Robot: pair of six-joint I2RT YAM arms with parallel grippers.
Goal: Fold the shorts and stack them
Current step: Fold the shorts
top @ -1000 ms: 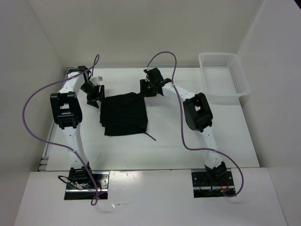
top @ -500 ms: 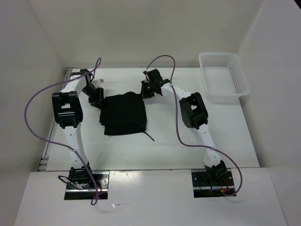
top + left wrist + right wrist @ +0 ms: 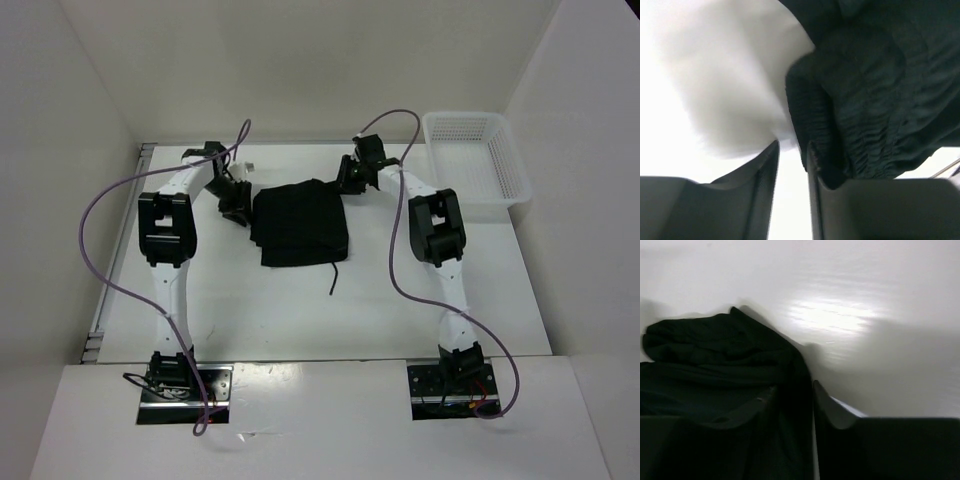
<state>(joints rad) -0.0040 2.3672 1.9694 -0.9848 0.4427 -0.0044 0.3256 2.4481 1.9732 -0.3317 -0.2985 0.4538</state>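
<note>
The black shorts (image 3: 300,225) lie folded into a rough square at the far middle of the table, with the thin drawstring (image 3: 333,278) trailing off the near right corner. My left gripper (image 3: 240,203) sits at the shorts' far left corner. In the left wrist view (image 3: 793,145) its jaws are almost closed, beside the shorts' edge (image 3: 875,100), with bare table between them. My right gripper (image 3: 345,183) sits at the far right corner. In the right wrist view (image 3: 794,385) it is slightly open, with dark fabric (image 3: 715,350) filling the gap.
A white mesh basket (image 3: 475,160) stands at the far right corner of the table, just right of my right arm. White walls enclose the table at the back and on both sides.
Both grippers have moved to the right and slightly away, and the folded shorts have slid to the right with them. The drawstring has followed.
</note>
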